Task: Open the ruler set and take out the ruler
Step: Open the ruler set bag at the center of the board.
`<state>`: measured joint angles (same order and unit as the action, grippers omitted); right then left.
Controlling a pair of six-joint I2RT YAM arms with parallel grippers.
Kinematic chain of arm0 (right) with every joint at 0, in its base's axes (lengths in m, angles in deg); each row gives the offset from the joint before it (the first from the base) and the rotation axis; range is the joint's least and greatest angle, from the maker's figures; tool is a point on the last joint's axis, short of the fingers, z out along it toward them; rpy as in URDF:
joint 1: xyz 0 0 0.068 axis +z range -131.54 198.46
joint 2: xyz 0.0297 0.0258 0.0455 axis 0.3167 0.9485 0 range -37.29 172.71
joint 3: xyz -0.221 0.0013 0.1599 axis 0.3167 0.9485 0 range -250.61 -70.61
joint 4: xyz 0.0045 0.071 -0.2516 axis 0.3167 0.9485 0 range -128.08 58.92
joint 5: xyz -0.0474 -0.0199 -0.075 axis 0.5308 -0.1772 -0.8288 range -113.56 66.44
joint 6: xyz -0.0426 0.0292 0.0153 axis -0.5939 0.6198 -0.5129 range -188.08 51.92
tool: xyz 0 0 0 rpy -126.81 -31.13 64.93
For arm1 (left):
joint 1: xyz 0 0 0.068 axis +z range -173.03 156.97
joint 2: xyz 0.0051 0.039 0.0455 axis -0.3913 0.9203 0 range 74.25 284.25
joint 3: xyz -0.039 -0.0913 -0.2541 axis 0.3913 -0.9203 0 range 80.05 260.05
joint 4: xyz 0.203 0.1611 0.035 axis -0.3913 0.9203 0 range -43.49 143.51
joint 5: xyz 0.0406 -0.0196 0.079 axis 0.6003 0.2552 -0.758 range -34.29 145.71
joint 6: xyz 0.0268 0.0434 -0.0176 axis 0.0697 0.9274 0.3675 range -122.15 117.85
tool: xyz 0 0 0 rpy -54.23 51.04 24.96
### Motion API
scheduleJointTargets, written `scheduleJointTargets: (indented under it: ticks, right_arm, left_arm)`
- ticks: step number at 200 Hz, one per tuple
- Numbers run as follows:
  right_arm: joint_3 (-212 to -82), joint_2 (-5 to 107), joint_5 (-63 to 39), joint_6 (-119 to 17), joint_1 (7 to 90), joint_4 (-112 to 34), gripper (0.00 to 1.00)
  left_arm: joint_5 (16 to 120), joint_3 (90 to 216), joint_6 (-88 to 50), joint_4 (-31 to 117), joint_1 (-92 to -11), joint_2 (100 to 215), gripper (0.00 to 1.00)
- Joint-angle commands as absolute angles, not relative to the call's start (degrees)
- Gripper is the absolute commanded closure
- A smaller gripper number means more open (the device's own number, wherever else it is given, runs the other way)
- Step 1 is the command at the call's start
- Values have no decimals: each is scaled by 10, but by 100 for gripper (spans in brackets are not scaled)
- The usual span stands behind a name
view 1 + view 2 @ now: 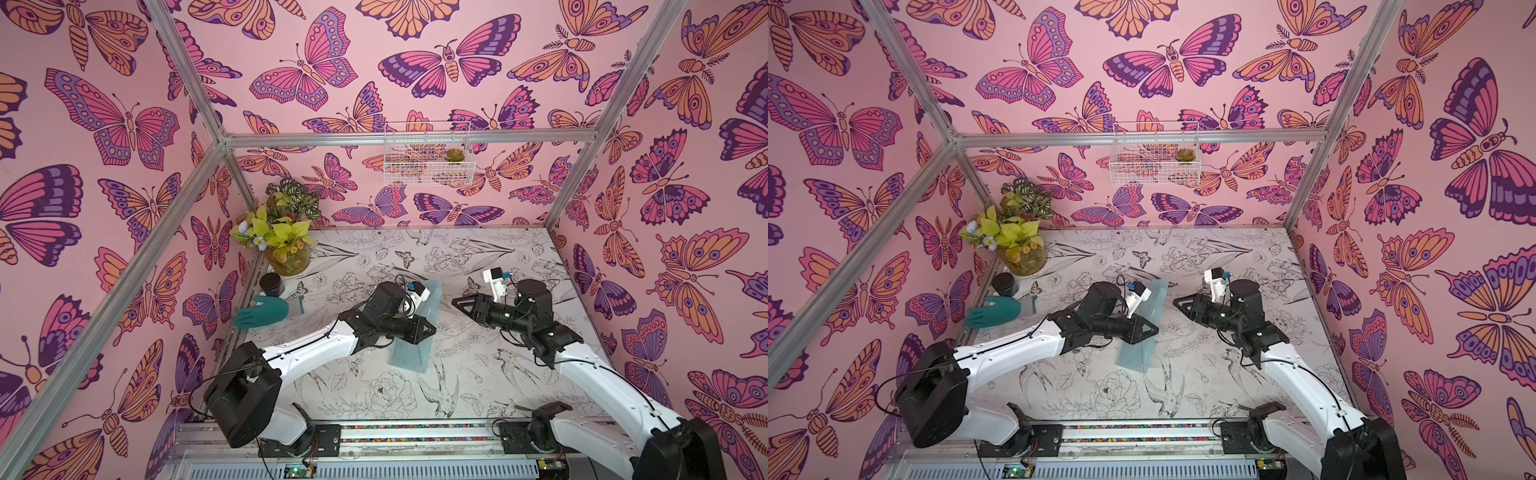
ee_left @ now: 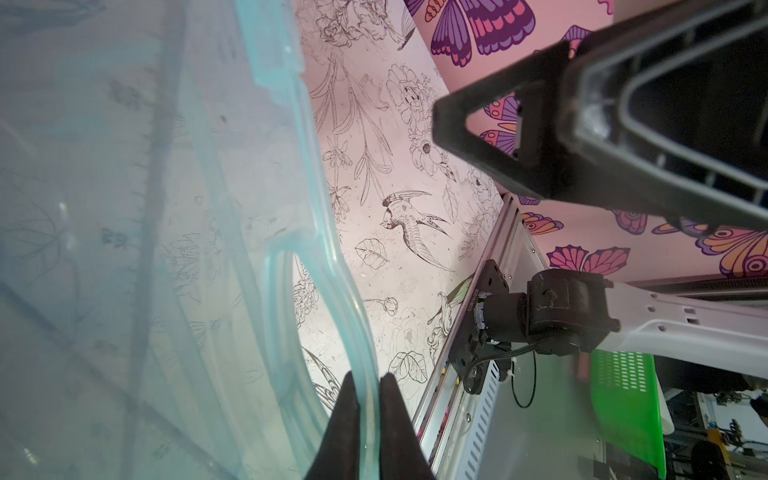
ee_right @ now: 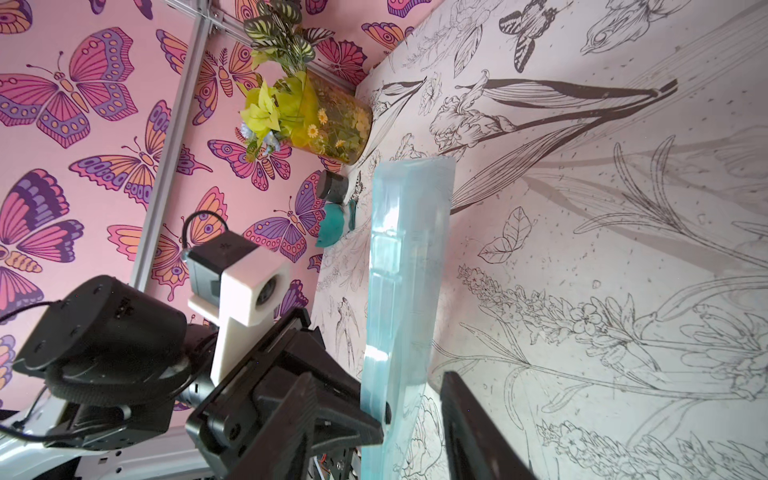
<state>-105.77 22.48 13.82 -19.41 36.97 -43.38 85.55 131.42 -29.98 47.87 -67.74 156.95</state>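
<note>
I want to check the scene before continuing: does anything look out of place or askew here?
Yes. The ruler set does not lie flat: it stands tilted on one edge, held at its rim by the shut left claw. Otherwise nothing looks spilled or broken.

Robot test cell, aluminium frame (image 1: 311, 139), butterfly walls (image 1: 104, 124)

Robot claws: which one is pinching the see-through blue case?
The left gripper: its black fingertips are shut on the edge of the translucent pale aqua plastic ruler set. The right gripper stands open, holding nothing.
</note>
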Motion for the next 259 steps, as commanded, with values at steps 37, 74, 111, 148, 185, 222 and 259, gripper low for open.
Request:
scheduleJointTargets:
  ticks: [37, 74, 111, 148, 185, 222, 259]
  right_arm:
    - [-1056, 262, 147, -171, 371, -517, 51]
    - [-1068, 301, 143, -172, 385, -534, 52]
    - [-1075, 328, 137, -171, 391, -550, 55]
    - [-1092, 342, 137, -167, 397, -552, 59]
    - [-1103, 356, 137, -165, 407, -551, 68]
    - [-1111, 367, 137, -161, 409, -548, 81]
    - [-1122, 371, 120, -165, 411, -533, 91]
  left_arm:
    - [875, 1302, -275, 448, -682, 1551, 100]
    - [876, 1307, -279, 442, -686, 1559, 100]
    - [875, 1310, -281, 439, -689, 1569, 100]
    - [874, 1311, -284, 435, -690, 1580, 100]
    - [873, 1316, -284, 433, -691, 1588, 100]
    - [871, 1317, -282, 433, -691, 1595, 100]
    - [870, 1320, -281, 433, -692, 1605, 100]
